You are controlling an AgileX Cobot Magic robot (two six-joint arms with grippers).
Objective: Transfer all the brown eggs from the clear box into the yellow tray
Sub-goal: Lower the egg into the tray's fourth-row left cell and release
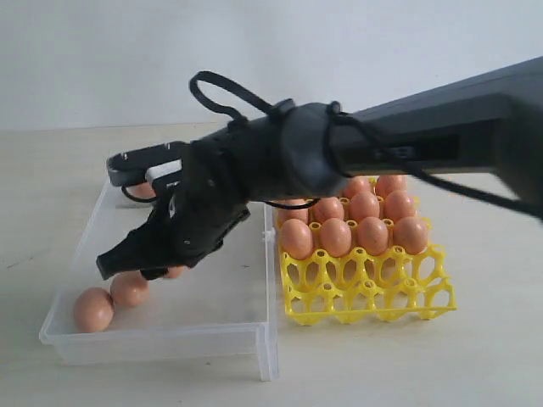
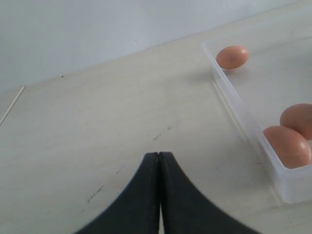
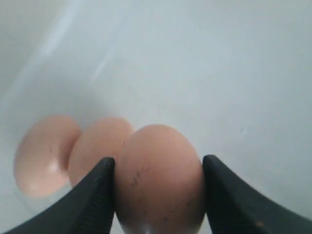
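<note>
The right jaws pinch a smooth, speckled brown egg [image 3: 158, 180] across its width, long axis along them; the left jaws sit pressed together.

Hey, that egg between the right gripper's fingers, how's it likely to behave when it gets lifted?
The egg looks smooth and rounded, so it may slip between the narrow fingers. Its speckled shell probably cracks under a hard squeeze. Dropped in the box, it would likely roll.
</note>
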